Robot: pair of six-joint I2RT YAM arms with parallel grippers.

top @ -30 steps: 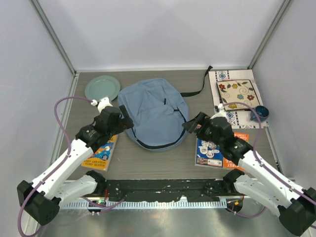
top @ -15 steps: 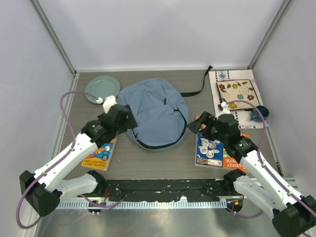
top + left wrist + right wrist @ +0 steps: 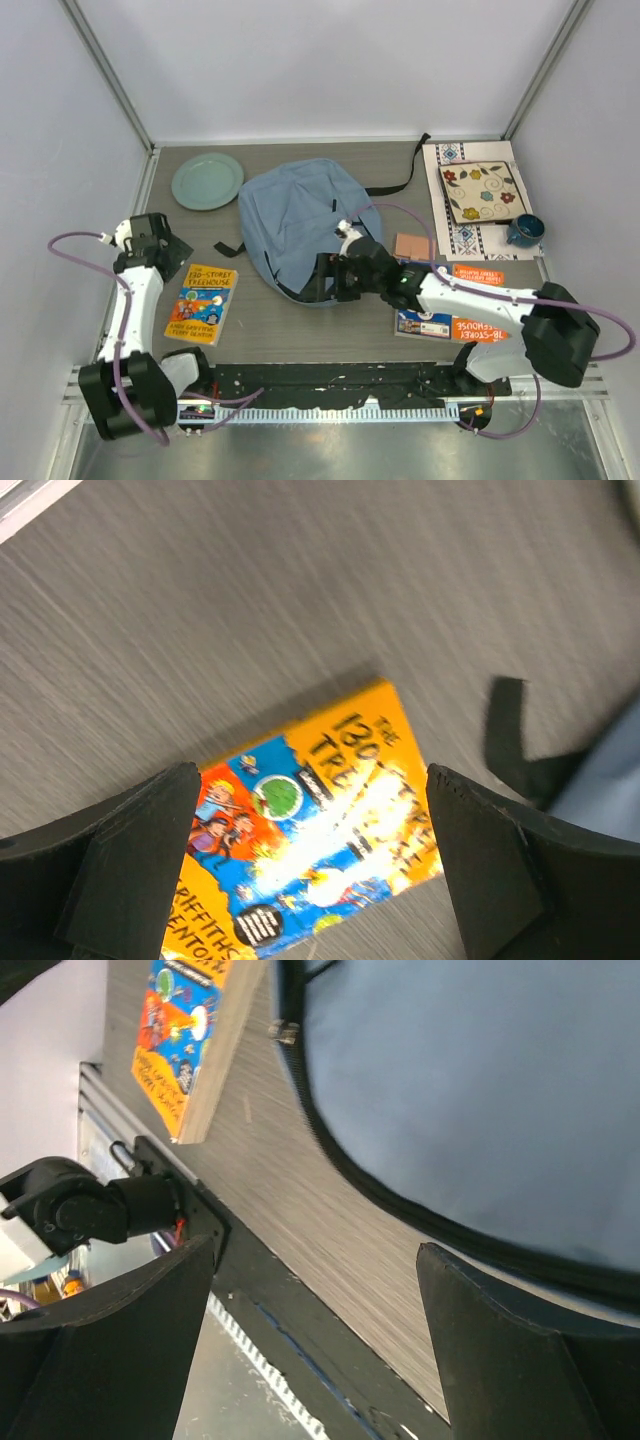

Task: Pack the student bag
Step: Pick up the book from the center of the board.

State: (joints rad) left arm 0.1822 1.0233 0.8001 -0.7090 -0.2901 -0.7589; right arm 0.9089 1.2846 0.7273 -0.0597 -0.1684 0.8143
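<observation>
Hovering at near edge of student bag [image 3: 305, 215] | right end effector [image 3: 324, 279]: wide, empty

left arm [image 3: 128, 310]: white link shells, black joint housings, black base block. right arm [image 3: 470, 300]: same finish. one thin purple cable [image 3: 66, 243] loops off each wrist. left gripper [image 3: 310, 775] and right gripper [image 3: 315, 1248]: matte black, blunt wedge-shaped fingers.

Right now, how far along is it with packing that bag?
Nothing looks packed: the student bag lies flat, with the orange book and second book beside it on the table. Both grippers are empty: the left gripper is open by the orange book, the right gripper open at the bag's near edge. All the loading remains.
</observation>
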